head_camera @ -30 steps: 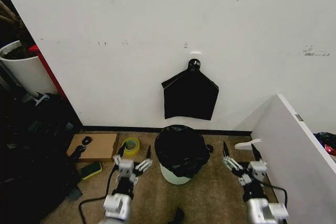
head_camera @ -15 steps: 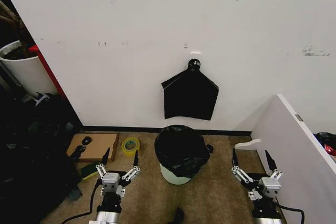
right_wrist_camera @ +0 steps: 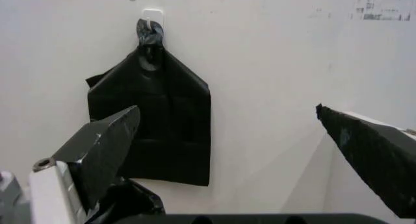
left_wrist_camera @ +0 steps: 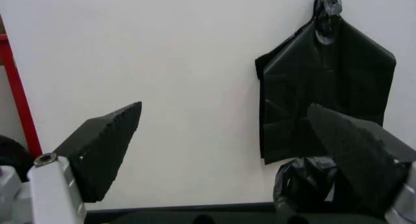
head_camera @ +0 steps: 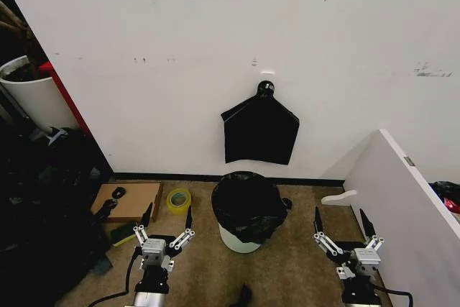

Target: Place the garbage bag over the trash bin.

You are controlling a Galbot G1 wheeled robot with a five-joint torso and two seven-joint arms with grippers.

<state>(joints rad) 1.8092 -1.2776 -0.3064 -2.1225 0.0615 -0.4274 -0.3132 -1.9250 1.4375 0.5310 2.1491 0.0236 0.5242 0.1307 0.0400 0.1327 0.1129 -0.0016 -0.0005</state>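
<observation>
A glossy, crinkled black plastic garbage bag [head_camera: 248, 205] drapes over the round cream-white plastic trash bin [head_camera: 238, 241]. The left gripper [head_camera: 167, 218] and right gripper [head_camera: 341, 221] hang on either side, both spread wide and empty.

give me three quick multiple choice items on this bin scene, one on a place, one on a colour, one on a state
1. Where is the flat black bag?
A. hung on the wall above the trash bin
B. on the cardboard
C. inside the bin

2. What colour is the tape roll?
A. red
B. yellow
C. blue

3. How are the left pincer and right pincer?
A. both shut
B. both open, holding nothing
C. left gripping the garbage bag

1 A, it hangs from a wall hook. 2 B, its ring is yellow. 3 B, fingers spread either side of the bin.
</observation>
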